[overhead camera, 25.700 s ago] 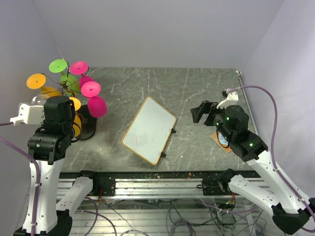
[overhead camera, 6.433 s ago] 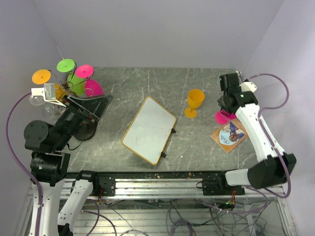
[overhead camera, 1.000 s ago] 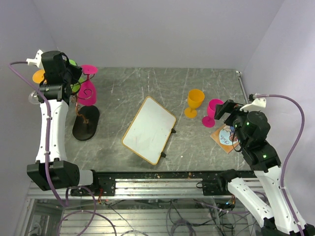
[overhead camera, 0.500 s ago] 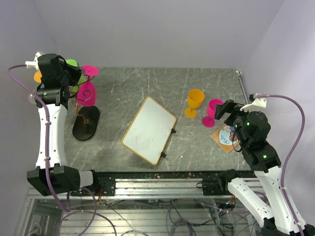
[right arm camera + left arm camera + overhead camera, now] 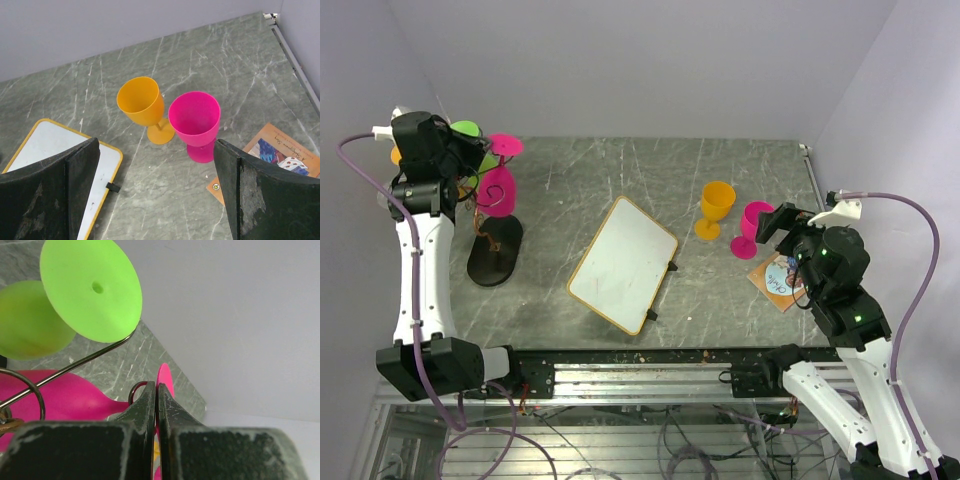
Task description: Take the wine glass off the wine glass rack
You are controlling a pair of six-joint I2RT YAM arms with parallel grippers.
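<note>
Left gripper (image 5: 156, 387) is pinched shut, looks like it's on the thin foot of the pink glass (image 5: 498, 190). That one hangs upside down on the rack (image 5: 492, 252), far left side. Foot's edge is between the fingers: stem and bowl off to one side, rest of the foot just past the tips. Imo next move = slide it sideways off the rack's wire, not straight up. Right gripper (image 5: 156, 147) is wide apart, empty, way off by the standing pink glass (image 5: 141, 105).

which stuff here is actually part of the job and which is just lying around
Job: wine glass rack, hanging pink wine glass in the left gripper, hanging green glass, standing orange glass, standing pink glass.
Lying about: whiteboard, booklet.
</note>
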